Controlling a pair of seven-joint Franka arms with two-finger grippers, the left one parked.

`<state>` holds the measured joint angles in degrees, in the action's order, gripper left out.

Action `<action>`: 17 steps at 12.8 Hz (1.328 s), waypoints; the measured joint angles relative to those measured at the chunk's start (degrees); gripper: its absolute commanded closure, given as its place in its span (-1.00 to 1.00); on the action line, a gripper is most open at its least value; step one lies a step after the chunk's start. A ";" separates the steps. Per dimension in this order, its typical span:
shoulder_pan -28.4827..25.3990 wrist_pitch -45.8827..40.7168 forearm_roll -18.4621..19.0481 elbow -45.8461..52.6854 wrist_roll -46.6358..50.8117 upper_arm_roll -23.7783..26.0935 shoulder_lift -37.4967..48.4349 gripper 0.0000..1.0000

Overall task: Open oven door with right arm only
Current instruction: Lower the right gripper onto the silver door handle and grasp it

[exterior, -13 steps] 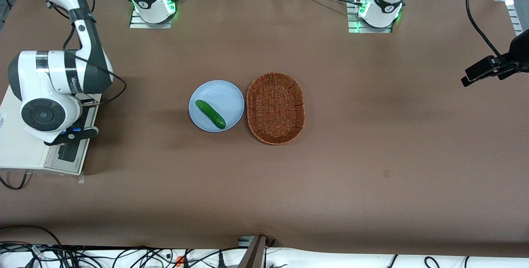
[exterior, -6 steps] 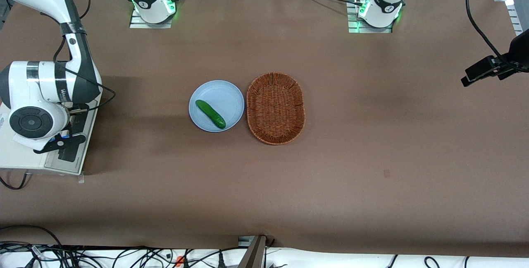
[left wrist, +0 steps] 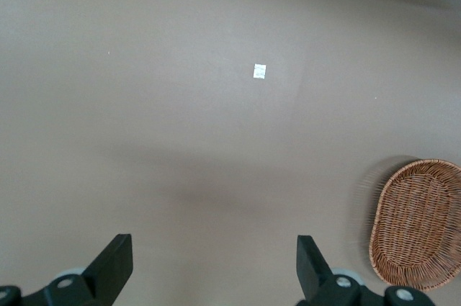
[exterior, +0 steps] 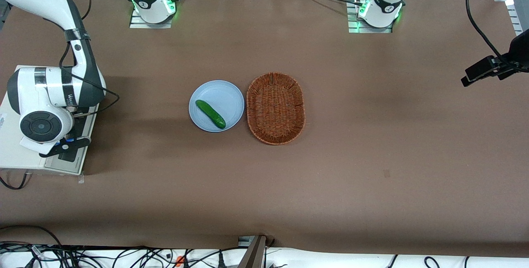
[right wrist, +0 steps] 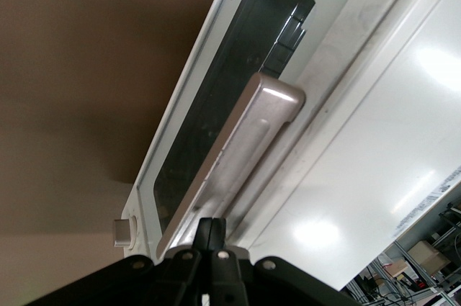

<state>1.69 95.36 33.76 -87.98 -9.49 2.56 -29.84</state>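
The cream-white oven [exterior: 14,156] stands at the working arm's end of the table. Its door [right wrist: 216,97] has a dark glass window and a silver bar handle [right wrist: 248,137], and it stands upright against the oven body [right wrist: 374,147]. The right arm [exterior: 53,90] hangs over the oven, its black-capped wrist [exterior: 41,126] above the door's top edge. My gripper [right wrist: 212,225] points down at the handle with its fingers pressed together and nothing between them. The tips sit by the handle's end, in the slot between bar and door frame. In the front view the gripper [exterior: 69,152] is mostly hidden under the wrist.
A light blue plate [exterior: 225,94] with a green cucumber [exterior: 210,114] lies mid-table beside an oval wicker basket [exterior: 275,108], which also shows in the left wrist view [left wrist: 418,223]. The door's silver knob [right wrist: 124,232] sticks out by the glass. Brown tabletop [exterior: 372,156] stretches toward the parked arm.
The right arm's wrist swung away from the table's middle over the oven, then came part of the way back, ending slightly nearer the front camera. Plate, cucumber and basket have not moved.
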 measured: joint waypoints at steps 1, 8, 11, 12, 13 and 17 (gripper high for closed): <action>0.00 0.13 0.01 0.00 0.00 0.00 -0.02 1.00; -0.04 0.39 0.02 0.10 0.02 0.01 -0.51 1.00; -0.31 0.33 -0.17 0.10 0.97 0.22 -0.62 1.00; -0.47 0.31 -0.40 0.10 1.54 0.42 -0.69 1.00; -0.73 0.30 -0.74 0.10 2.24 0.57 -0.78 1.00; -2.36 0.28 -1.20 0.11 4.31 0.83 -1.50 1.00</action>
<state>-0.67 95.64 32.56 -87.87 -5.17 3.39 -31.34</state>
